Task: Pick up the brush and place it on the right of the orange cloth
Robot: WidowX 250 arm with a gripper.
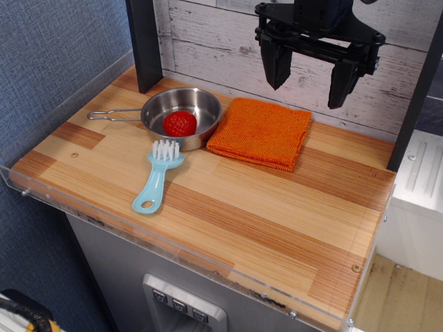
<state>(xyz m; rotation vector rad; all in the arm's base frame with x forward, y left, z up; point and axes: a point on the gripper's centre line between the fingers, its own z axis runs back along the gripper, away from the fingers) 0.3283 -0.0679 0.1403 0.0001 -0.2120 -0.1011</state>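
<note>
Brush point(156, 177): light, stiff plastic, prob. slippery; I'd grip handle mid. My claw point(311, 75) spread, nothing held, above orange cloth point(259, 133).

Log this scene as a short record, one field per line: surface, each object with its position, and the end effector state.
surface: wooden table with clear raised edges
brush: lying flat, bristles toward the pan, handle toward the front edge
orange cloth: folded flat, just right of the pan
steel pan: handle pointing left
red ball: inside the pan
end effector: open, empty, above the cloth's far edge
task status: brush not yet picked up; it lies left of the cloth
</note>
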